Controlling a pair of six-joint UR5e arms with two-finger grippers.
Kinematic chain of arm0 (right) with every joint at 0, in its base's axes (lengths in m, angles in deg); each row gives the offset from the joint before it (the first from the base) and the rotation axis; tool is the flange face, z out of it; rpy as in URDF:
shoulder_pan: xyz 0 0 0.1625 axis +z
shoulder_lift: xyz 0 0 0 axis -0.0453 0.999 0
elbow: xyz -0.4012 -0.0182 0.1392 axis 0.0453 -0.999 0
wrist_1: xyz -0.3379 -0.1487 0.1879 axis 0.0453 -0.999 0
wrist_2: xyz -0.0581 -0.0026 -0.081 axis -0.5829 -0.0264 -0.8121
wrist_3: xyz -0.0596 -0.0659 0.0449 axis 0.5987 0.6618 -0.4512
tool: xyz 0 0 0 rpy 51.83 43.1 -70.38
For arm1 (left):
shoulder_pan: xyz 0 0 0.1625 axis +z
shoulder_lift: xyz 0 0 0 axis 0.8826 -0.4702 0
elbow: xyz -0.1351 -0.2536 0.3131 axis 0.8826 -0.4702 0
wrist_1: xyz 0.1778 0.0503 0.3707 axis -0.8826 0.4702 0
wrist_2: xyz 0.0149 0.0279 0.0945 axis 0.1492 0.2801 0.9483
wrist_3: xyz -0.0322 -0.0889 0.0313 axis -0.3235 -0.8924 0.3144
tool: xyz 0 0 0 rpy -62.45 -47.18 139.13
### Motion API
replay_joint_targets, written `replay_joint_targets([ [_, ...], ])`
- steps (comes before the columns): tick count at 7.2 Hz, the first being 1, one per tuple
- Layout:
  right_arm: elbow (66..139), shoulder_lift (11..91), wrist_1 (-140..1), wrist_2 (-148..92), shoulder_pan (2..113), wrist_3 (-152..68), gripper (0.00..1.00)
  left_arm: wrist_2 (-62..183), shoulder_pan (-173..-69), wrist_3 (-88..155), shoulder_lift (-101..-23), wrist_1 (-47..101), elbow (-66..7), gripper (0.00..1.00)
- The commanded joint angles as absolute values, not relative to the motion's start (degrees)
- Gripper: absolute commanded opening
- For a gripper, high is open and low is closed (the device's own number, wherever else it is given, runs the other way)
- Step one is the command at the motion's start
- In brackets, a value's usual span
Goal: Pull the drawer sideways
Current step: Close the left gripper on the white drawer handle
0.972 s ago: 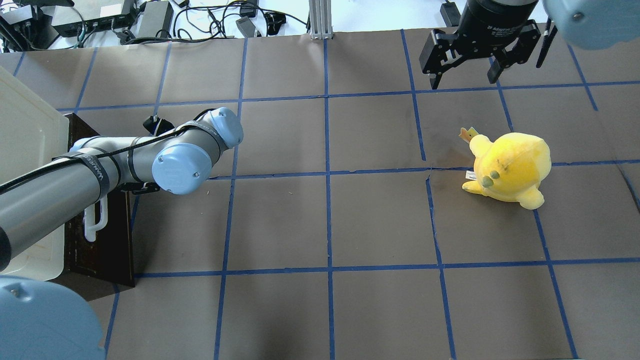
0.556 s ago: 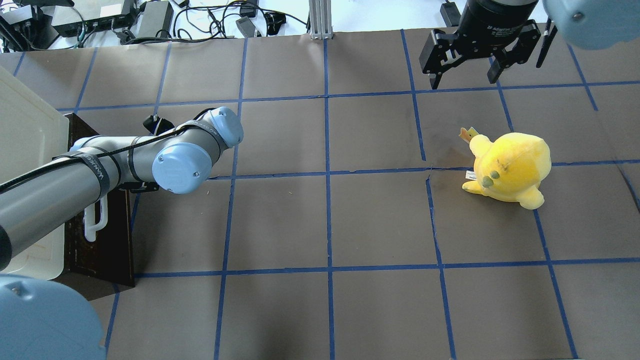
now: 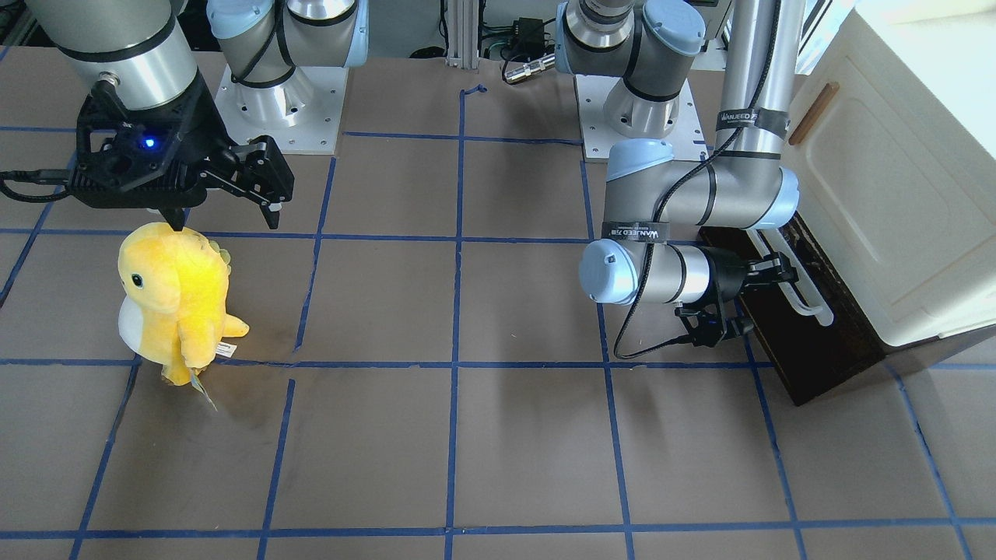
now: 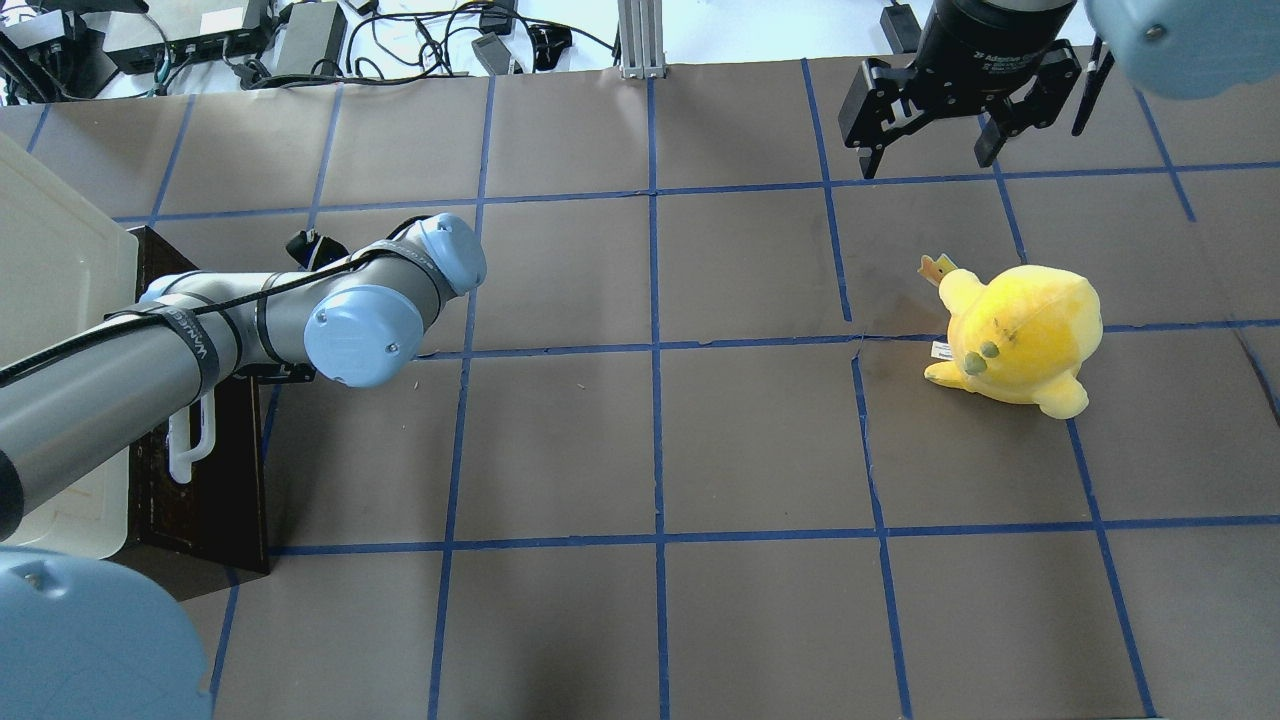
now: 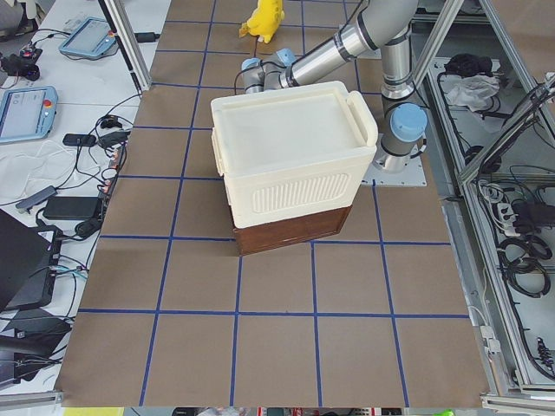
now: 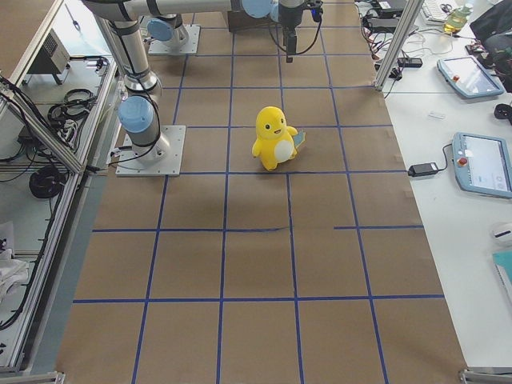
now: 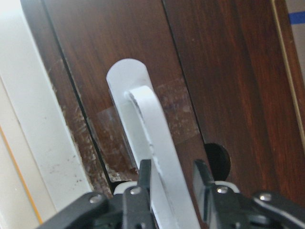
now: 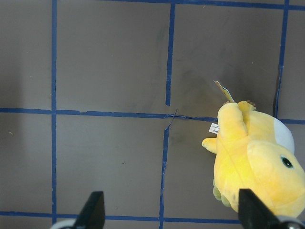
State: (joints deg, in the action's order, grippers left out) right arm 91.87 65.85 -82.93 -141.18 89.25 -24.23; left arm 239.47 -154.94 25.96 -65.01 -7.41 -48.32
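The drawer [image 3: 825,350] has a dark brown wooden front and sits pushed in under the cream cabinet [image 3: 895,194]. It also shows at the left edge of the overhead view [image 4: 200,500]. Its long white bar handle [image 7: 143,109] runs along the front [image 7: 214,71]. My left gripper [image 7: 171,179] is closing on this handle, one finger on each side of the bar. In the front-facing view the left gripper [image 3: 778,270] is at the handle [image 3: 805,299]. My right gripper [image 4: 930,150] hangs open and empty above the far right of the table.
A yellow plush toy [image 4: 1020,335] stands on the right half of the table, just in front of the right gripper [image 3: 226,218]. The brown paper table top [image 4: 650,450] carries a blue tape grid. Cables and power bricks [image 4: 300,40] lie beyond the far edge.
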Motion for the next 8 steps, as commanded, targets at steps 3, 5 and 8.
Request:
replay_joint_targets([
  [3,91.87,65.88,-82.93,-141.18,89.25,-24.25,1.0,239.35,-155.03,26.14,-65.13,-7.81,-47.58,0.21],
  [5,91.87,65.88,-82.93,-141.18,89.25,-24.25,1.0,239.27,-155.12,26.57,-65.3,-7.81,-46.62,0.21],
  [8,91.87,65.88,-82.93,-141.18,89.25,-24.25,1.0,238.83,-156.69,26.49,-66.35,-7.9,-46.61,0.21],
])
